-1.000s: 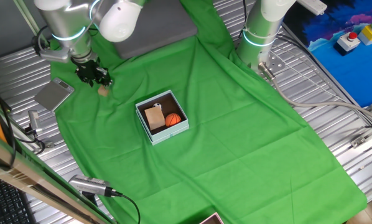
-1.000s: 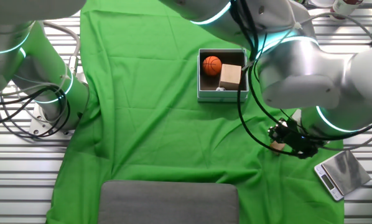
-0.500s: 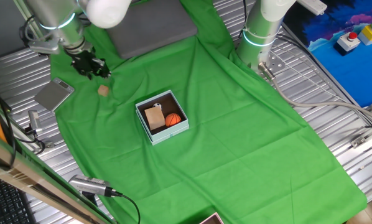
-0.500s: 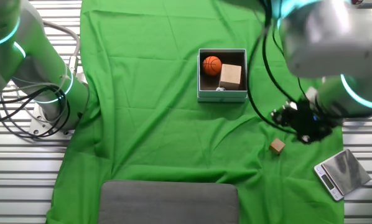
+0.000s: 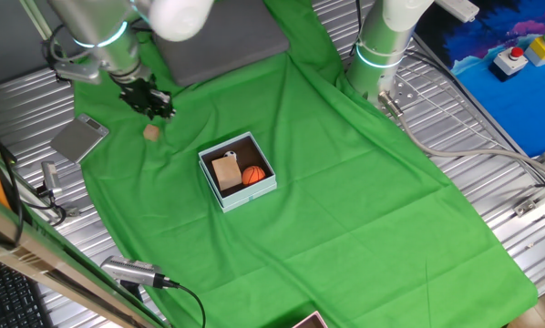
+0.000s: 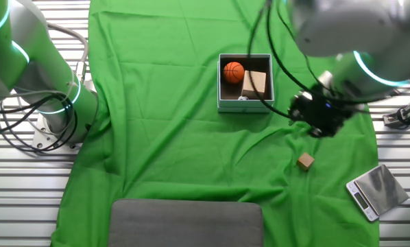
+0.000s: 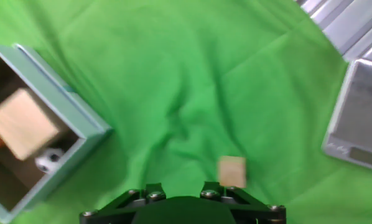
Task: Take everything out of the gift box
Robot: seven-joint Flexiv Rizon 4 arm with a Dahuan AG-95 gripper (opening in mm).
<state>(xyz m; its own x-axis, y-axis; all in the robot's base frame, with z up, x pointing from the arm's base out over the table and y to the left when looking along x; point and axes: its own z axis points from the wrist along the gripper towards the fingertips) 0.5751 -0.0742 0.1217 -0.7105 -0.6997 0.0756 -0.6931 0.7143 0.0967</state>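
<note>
Green cloth (image 5: pixel 345 182), wrinkled & soft, drapes over a ribbed metal table (image 5: pixel 491 155). Nearest the hand camera: a small tan wooden cube (image 7: pixel 232 171) already out on the cloth, alone, well apart from the box; flat grey metal scale (image 7: pixel 358 118) off to the side.

Black two-finger gripper (image 6: pixel 317 113) hangs above the cloth btwn cube and box, carrying nothing; fingertips are visible at the bottom of the hand view, jaws about half open.

Further on, the small square pale blue-grey gift box (image 6: pixel 245 82), dark brown inside, sits mid-cloth. Inside: larger tan wooden block (image 6: pixel 254 84), an orange mini basketball (image 6: pixel 234 71) just beside it, and a black-and-white mini soccer ball (image 7: pixel 49 159) low in a corner, partly hidden.

Judgement: all look light & rigid. Block: flat faces, pinch across opposite sides. Balls: smooth, round, prob. slippery; grip across the widest part. Box walls crowd the fingers.
</note>
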